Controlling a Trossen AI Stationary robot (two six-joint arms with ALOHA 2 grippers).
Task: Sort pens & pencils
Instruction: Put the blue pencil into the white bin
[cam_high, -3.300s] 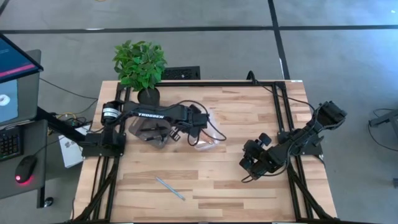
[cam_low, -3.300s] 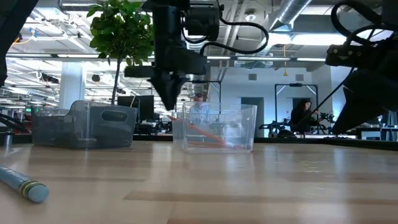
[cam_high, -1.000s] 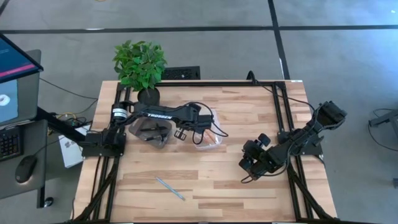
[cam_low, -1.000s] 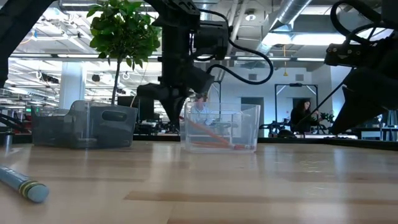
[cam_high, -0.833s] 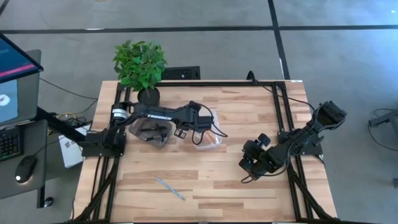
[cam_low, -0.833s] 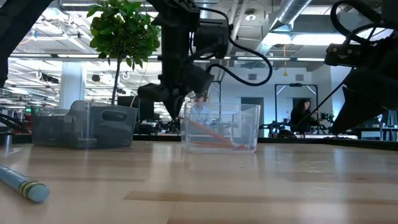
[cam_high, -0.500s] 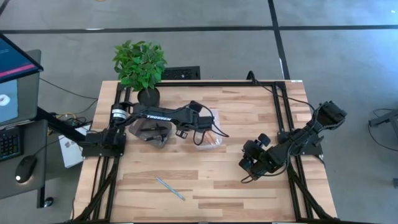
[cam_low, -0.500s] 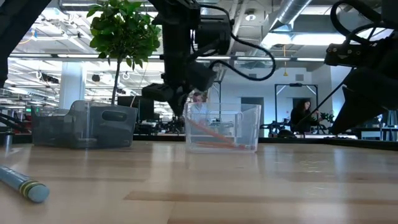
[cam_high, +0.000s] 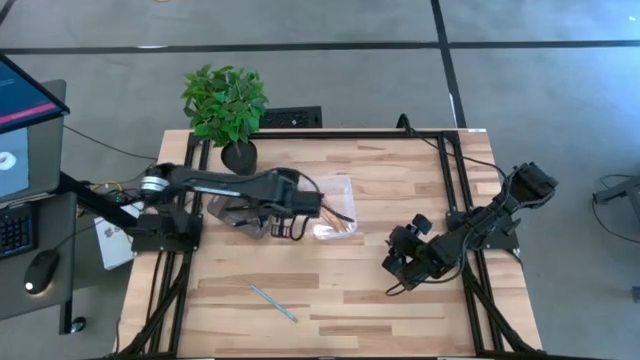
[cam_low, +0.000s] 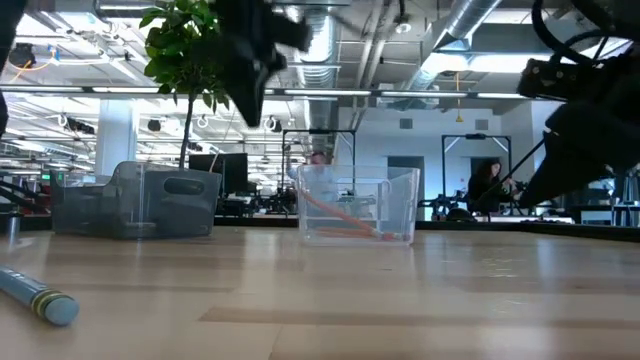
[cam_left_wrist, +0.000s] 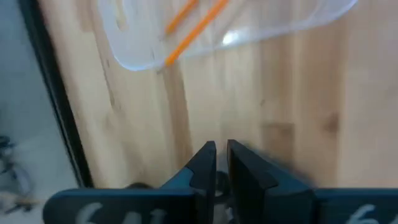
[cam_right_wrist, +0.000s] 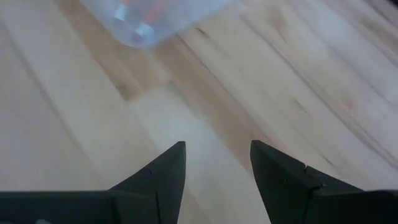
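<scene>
Two orange pencils (cam_high: 338, 228) lie in a clear tray (cam_high: 345, 192) at the table's middle; the left wrist view shows these pencils (cam_left_wrist: 189, 28) too. A light blue pencil (cam_high: 273, 303) lies flat on the wood near the front edge. My left gripper (cam_high: 292, 225) hangs shut and empty above the table, between the clear tray and a grey tray (cam_high: 225, 212). The pens I cannot make out; the arm covers part of the grey tray. At the right, my right gripper (cam_high: 400, 272) stands open and empty.
A potted plant (cam_high: 226, 108) stands at the far left corner. Black frame rails (cam_high: 452, 170) run along the table's sides. Bare wood (cam_high: 330, 290) lies between the trays and the front edge. The low view shows a room with a person (cam_low: 490, 185) far behind.
My left gripper has risen from just over the clear tray and drawn back toward the table's left and near side, rolling its wrist as it went. Its fingers have stayed shut and empty. The clear tray and its orange pencils have shifted a little to the right; the grey tray and blue pencil lie where they were.
</scene>
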